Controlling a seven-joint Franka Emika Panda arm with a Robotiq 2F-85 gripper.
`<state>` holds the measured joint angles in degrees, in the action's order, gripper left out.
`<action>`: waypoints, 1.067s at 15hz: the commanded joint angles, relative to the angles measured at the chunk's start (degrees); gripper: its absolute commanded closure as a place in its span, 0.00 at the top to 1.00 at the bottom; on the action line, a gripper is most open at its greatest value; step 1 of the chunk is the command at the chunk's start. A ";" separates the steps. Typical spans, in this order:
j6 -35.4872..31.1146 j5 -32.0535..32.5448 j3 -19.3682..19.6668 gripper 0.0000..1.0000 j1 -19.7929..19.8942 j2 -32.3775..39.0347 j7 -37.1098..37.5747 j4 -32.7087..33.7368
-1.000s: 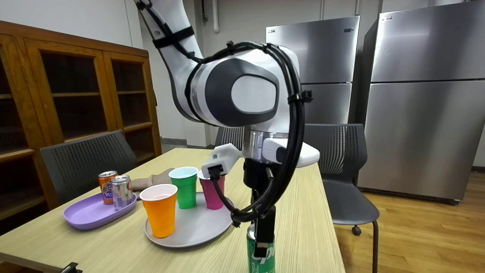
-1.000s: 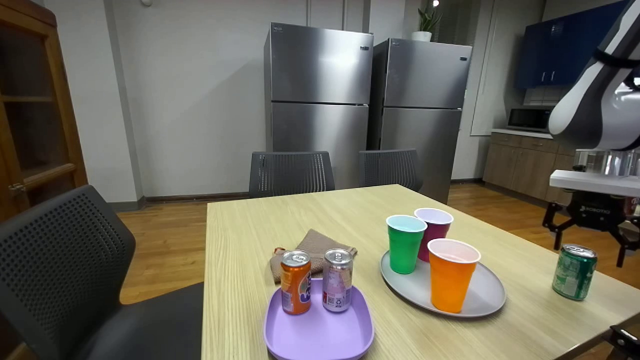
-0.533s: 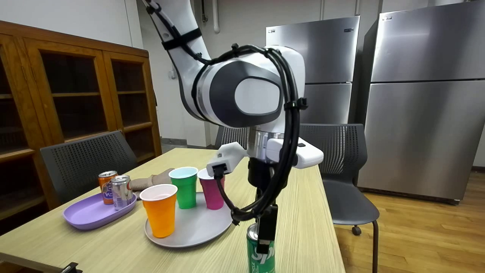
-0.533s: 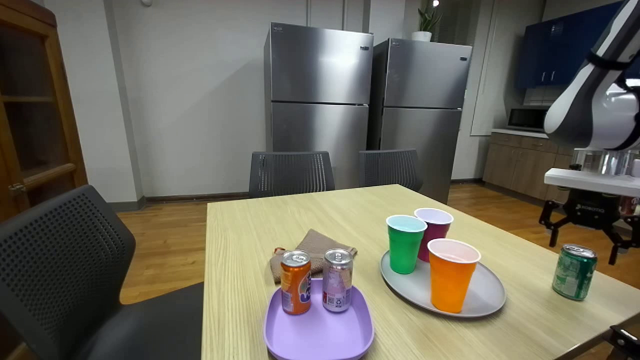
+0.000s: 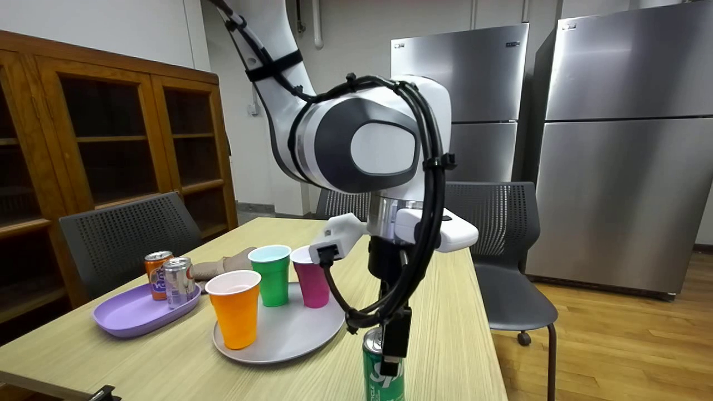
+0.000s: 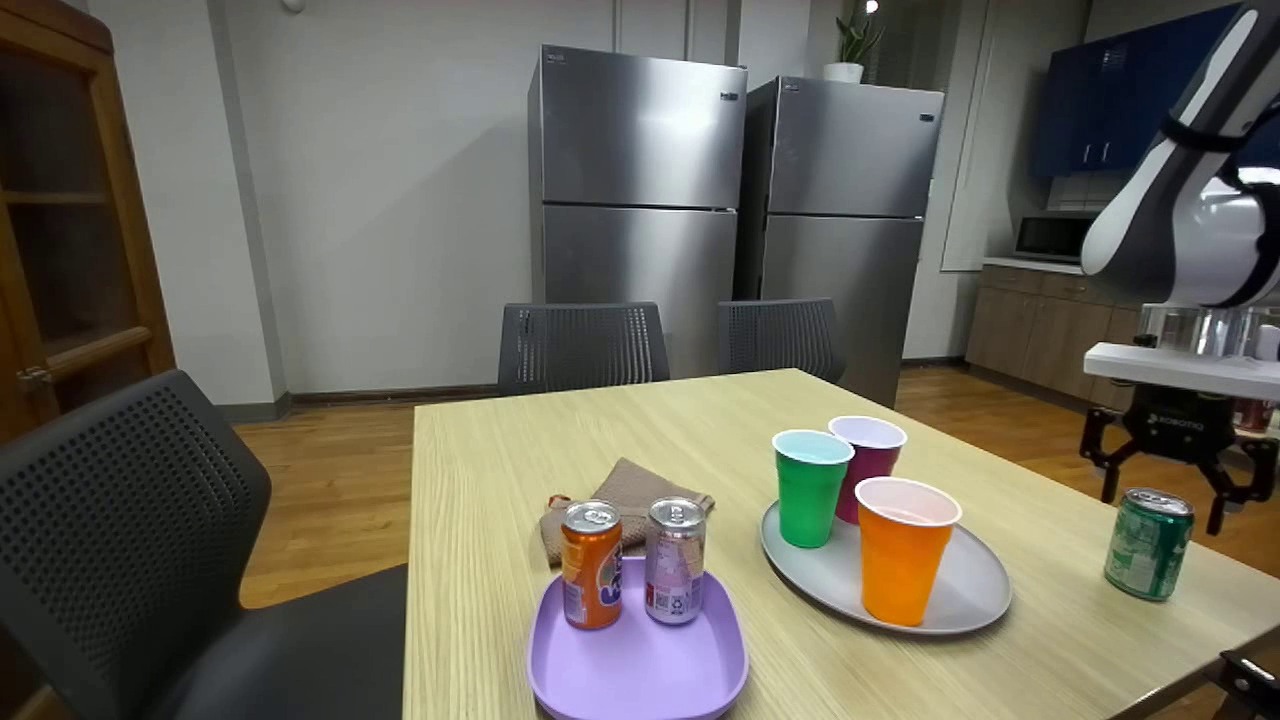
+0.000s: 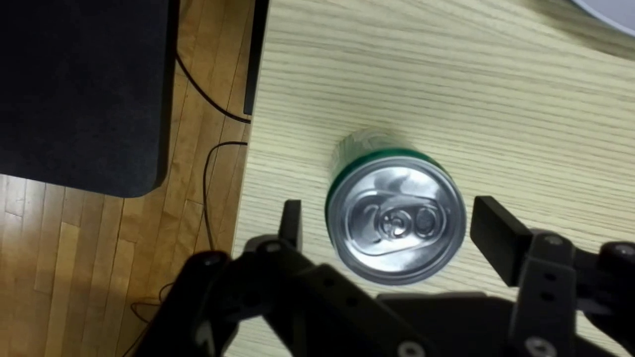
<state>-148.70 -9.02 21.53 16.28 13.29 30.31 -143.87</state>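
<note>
In an exterior view, two steel refrigerators [image 6: 640,260] stand at upper centre before a pale wall [image 6: 400,250]; a wooden cabinet [image 6: 70,200] edges the left, blue cupboards [image 6: 1115,100] the upper right. Dark chairs [image 6: 130,510] flank a light table [image 6: 480,480] on wood flooring [image 6: 335,470].

tool [image 5: 389,361]: pointing down at green can [image 5: 384,391], partly hiding it
green can: upright on table [image 5: 443,334], base out of view
gray plate [image 5: 295,335]: orange cup [image 5: 237,313], green cup [image 5: 273,283], magenta cup [image 5: 312,281], all upright
purple tray [image 5: 131,322]: orange can [image 5: 158,277], silver can [image 5: 178,285]
cloth [image 5: 221,265]: near purple tray
background: wood cabinet [image 5: 106,125], chairs [image 5: 133,236], two fridges [image 5: 618,206]
</note>
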 commanded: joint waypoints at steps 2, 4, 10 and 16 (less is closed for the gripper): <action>0.31 -1.01 -0.09 0.49 -0.59 0.79 0.22 1.04; 0.28 -0.89 -0.04 0.38 -0.67 0.59 0.17 0.96; 0.23 1.02 0.65 0.38 -1.35 -2.81 -0.33 -1.12; 2.43 8.12 1.45 0.38 -2.84 -7.55 0.06 -1.71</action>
<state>-148.48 -5.09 21.94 14.57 10.91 30.15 -143.97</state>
